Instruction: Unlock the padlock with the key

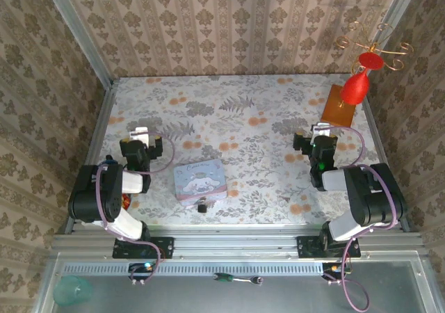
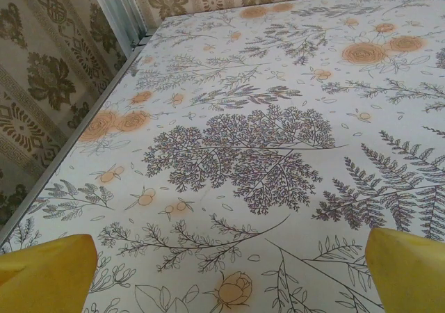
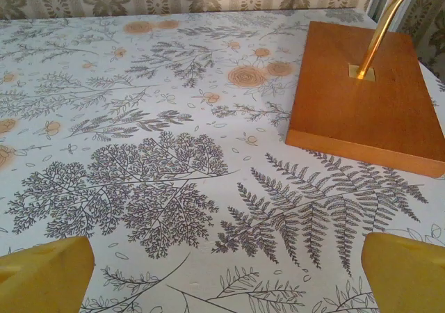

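A tiny dark padlock (image 1: 202, 204) sits at the near edge of a pastel cartoon tin box (image 1: 199, 179), near the table's front centre. The key is too small to make out. My left gripper (image 1: 142, 133) hovers left of the tin, well apart from it. In the left wrist view the left gripper (image 2: 229, 275) is open, its yellow fingertips (image 2: 45, 271) wide apart over bare patterned cloth. My right gripper (image 1: 321, 129) is at the right. In the right wrist view the right gripper (image 3: 229, 275) is also open, with nothing between its yellow fingertips (image 3: 407, 271).
A wooden stand base (image 3: 361, 97) with a brass stem (image 3: 386, 21) stands just ahead and right of the right gripper. It carries a red ornament (image 1: 358, 83) and gold wire arms. Wallpapered walls close in the floral table (image 1: 236, 118) on three sides.
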Robot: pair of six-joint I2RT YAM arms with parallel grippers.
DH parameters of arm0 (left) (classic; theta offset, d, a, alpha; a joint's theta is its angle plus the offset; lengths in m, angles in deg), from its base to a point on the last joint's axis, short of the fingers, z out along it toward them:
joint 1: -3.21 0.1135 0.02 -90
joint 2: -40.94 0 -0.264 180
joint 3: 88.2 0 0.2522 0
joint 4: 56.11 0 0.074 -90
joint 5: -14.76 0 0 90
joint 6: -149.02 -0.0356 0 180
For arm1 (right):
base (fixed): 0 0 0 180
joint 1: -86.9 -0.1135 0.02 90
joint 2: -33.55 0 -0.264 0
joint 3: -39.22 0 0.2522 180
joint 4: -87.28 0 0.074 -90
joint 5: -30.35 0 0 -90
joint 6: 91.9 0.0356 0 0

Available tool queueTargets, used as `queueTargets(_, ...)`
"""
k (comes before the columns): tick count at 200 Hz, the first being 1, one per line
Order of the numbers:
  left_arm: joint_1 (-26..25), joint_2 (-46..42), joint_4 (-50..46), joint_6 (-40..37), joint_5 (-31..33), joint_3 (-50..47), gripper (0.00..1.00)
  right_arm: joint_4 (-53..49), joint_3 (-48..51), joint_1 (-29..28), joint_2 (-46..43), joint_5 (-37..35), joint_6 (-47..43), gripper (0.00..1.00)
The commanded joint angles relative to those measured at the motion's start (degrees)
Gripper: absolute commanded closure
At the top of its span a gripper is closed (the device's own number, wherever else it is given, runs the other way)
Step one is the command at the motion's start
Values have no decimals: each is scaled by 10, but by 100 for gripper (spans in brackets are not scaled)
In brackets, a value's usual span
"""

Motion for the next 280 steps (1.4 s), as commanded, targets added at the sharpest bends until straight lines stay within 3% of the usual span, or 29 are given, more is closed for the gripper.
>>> queueTargets(1,2,-2,2,8,3,12,0,10,-6,-2,-1,-16,6,0)
queueTargets(167,-5,0,9,2,14,10,0,11,-6,-2,-1,-17,6,0)
queueTargets(190,-27,3,55,-21,29,-9,0,11,-6,-2,-1,-16,6,0)
queueTargets(217,-52,9,188,-48,28,-77,0,11,-6,-2,-1,-17,6,0)
queueTargets(240,-66,-45,129,-63,62,-68,0,11,-7,-2,-1,-17,6,0)
queueTargets(280,-86,-269,-88,-56,74,-26,0,11,-6,-2,-1,-17,6,0)
